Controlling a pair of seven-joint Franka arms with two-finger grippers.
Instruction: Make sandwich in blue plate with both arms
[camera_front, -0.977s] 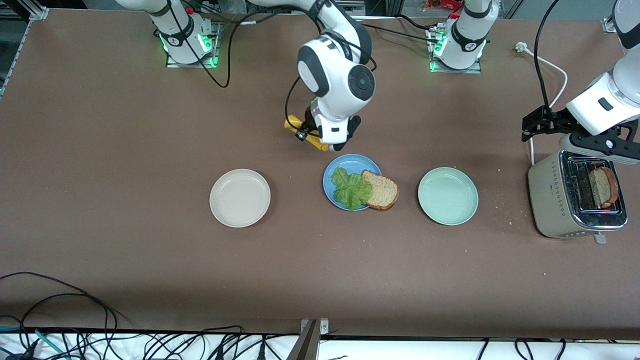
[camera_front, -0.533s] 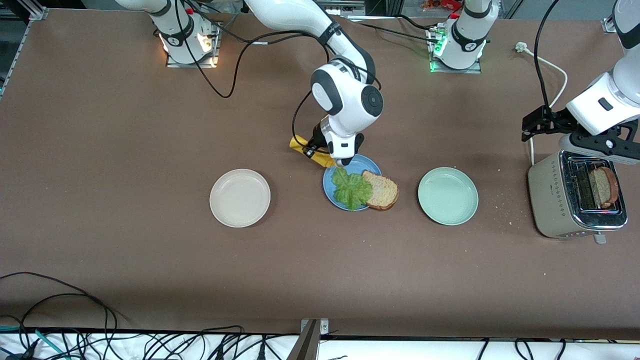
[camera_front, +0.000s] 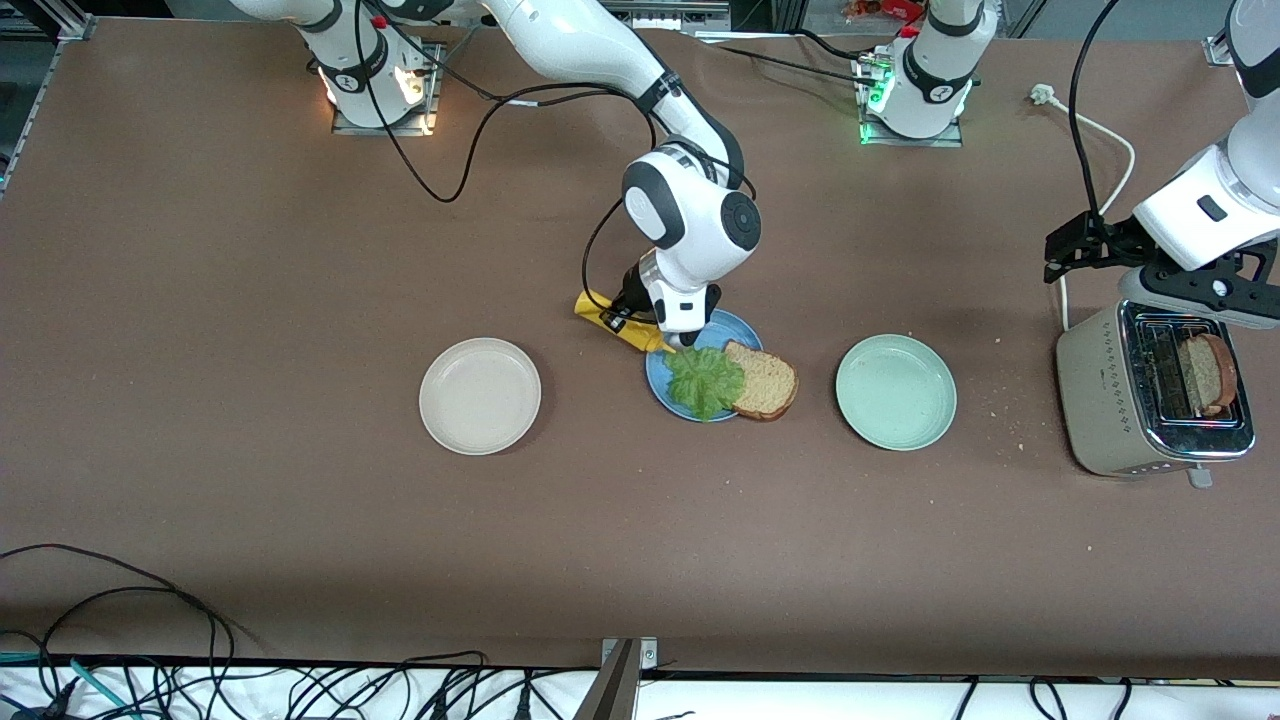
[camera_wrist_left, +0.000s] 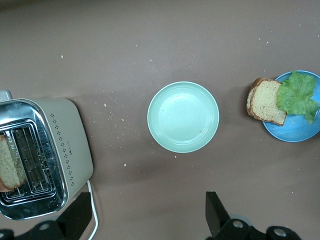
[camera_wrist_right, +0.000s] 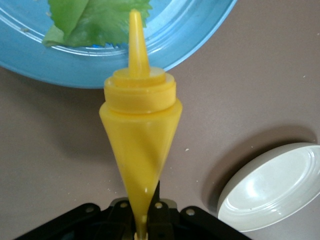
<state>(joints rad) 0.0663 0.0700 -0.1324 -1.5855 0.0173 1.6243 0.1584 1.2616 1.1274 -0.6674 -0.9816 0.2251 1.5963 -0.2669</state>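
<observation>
Squeezing a yellow plastic squeeze bottle (camera_front: 618, 322), the right end effector (camera_front: 672, 338) tilts its nozzle over the round matte blue plate (camera_front: 738, 329) at its 10 o'clock rim. Ruffled green lettuce (camera_front: 704, 381) and a brown bread slice (camera_front: 763, 381) lie on the plate. Another bread slice (camera_front: 1207, 374) stands in the silver toaster (camera_front: 1110, 410), where the left end effector (camera_front: 1130, 268) hovers, fingers spread.

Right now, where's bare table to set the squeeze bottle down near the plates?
Bare table lies between the cream-white plate and the blue plate, and between the blue plate and the pale green plate. The wide strip nearer the front camera is bare too. Crowded: the blue plate's rim, where the right gripper holds the yellow squeeze bottle over the lettuce leaf.
</observation>
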